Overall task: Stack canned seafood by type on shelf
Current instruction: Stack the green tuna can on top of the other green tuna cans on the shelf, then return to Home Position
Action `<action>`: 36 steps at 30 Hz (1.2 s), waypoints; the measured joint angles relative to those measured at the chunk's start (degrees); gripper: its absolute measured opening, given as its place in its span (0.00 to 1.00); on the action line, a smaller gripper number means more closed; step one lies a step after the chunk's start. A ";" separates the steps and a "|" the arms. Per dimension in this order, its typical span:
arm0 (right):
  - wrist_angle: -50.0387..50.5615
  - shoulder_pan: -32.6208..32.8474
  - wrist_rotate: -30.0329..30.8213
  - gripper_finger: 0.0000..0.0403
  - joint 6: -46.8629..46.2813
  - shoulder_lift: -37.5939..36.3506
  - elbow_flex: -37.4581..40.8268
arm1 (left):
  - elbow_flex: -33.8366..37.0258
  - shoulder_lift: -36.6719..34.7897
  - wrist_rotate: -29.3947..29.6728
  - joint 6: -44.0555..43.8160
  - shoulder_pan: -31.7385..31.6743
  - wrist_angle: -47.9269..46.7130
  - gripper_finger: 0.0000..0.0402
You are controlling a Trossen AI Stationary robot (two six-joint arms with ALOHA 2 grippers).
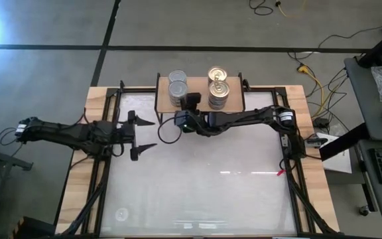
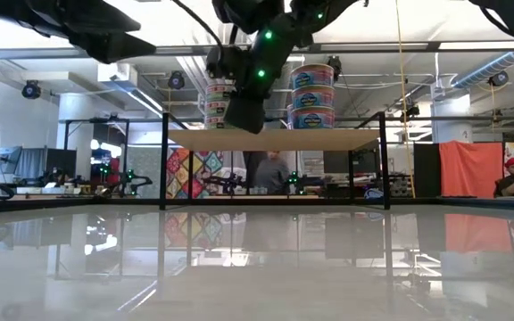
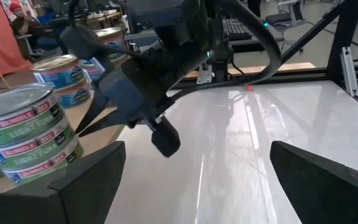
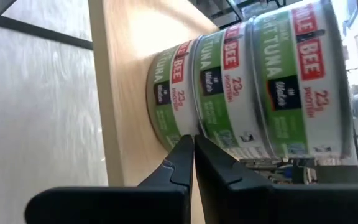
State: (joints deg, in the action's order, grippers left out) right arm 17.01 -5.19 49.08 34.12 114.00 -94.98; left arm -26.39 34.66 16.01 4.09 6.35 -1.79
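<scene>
The shelf (image 1: pixel 201 94) stands at the table's far edge, and four stacks of canned seafood rest on its board. The silver-topped, green-labelled stacks are on its left. The gold-topped, blue-labelled stacks are on its right. My right gripper (image 1: pixel 184 113) (image 4: pixel 193 140) is shut and empty. It hangs just in front of the shelf's near edge, pointing at a green stack, apart from the cans. My left gripper (image 1: pixel 144 136) (image 3: pixel 194 180) waits open above the table's left part.
The bare white tabletop (image 1: pixel 197 192) stretches toward the near edge. Black frame rails (image 1: pixel 101 172) run along both sides of the table. My right arm (image 3: pixel 166 50) reaches in from the right to the shelf's near edge. Beyond the table lies a room with benches and people.
</scene>
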 joint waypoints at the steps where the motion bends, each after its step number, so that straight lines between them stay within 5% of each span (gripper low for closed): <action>1: 0.48 0.29 0.01 0.02 -0.18 -0.36 0.00 | -0.23 -0.41 0.02 0.05 0.00 -0.80 0.95; 7: 6.12 4.21 -2.68 0.02 -3.52 -6.11 0.00 | -0.96 -2.91 -0.02 0.70 0.00 -3.16 0.95; 14: 3.74 1.35 -41.93 0.02 -10.76 -18.22 3.78 | -1.64 -2.73 1.72 2.91 -0.37 3.61 0.95; 18: -9.78 -2.29 -52.36 0.02 -7.58 -22.38 11.51 | -3.60 -1.72 4.38 2.89 -1.64 5.56 0.95; 23: -24.86 -6.09 -56.63 0.02 -4.57 -25.08 20.30 | -5.11 0.31 4.46 -1.07 -4.40 4.88 0.90; 28: -26.15 -9.68 -56.55 0.02 -2.47 -26.91 21.14 | -9.06 0.38 4.46 -10.92 -5.49 -1.36 0.76; 33: -21.77 -13.24 -56.69 0.02 -23.42 -26.96 21.27 | -14.30 0.94 4.45 -14.87 -5.44 -12.93 0.65; 36: -22.45 -13.79 -57.79 0.02 -28.05 -26.96 21.24 | -16.97 1.97 4.19 -17.52 -5.39 -21.46 0.61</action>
State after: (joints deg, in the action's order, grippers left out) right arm -5.44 -18.98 -8.71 6.07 87.05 -73.73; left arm -43.37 36.63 20.20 -13.43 0.96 -23.25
